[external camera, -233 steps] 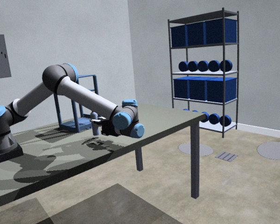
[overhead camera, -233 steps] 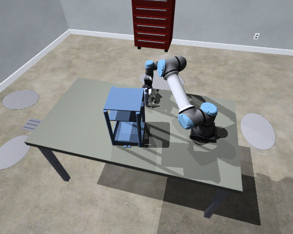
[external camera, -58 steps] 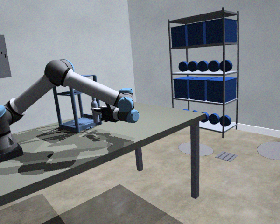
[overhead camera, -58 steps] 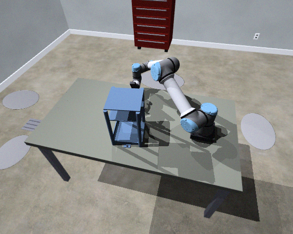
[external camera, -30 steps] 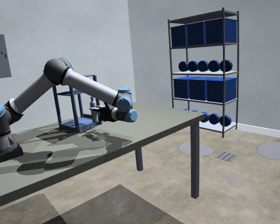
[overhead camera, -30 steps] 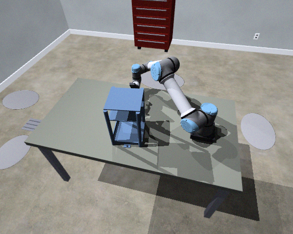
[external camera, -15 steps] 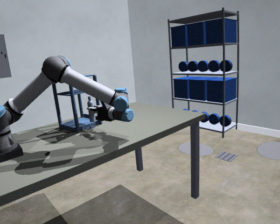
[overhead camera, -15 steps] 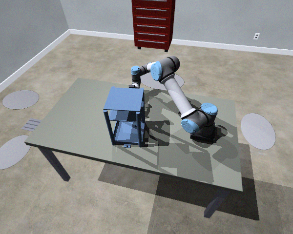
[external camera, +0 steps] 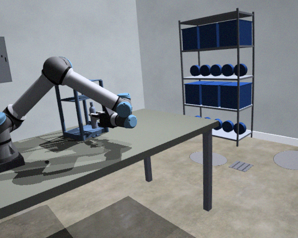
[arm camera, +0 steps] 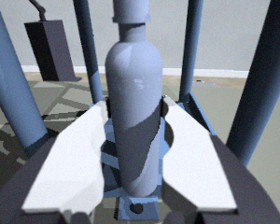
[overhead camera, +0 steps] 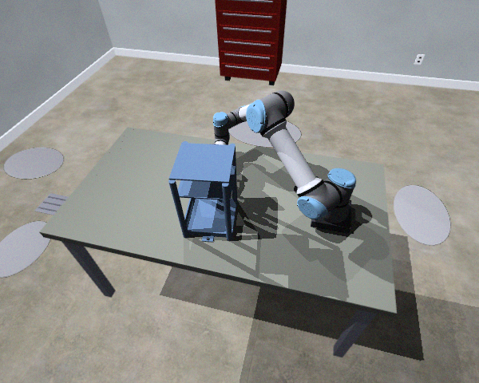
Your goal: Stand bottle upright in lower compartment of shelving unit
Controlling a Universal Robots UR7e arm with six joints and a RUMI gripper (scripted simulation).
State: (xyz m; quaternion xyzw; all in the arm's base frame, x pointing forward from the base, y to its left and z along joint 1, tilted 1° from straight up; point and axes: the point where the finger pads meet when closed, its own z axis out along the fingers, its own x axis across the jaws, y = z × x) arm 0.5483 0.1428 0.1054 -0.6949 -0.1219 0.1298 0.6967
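The grey-blue bottle stands upright, cap up, between my two white fingers. My gripper is shut on its lower body. The blue shelving unit stands on the table. I hold the bottle at the open side of the lower compartment, between the near posts, with its base just above the unit's edge and a tab with a hole. I cannot tell whether the base touches the floor. In the top view the unit hides the bottle and gripper.
The table carries the unit and the robot base. A red drawer cabinet stands by the far wall. A tall storage rack with blue boxes stands beyond the table. The unit's posts stand close on both sides of my fingers.
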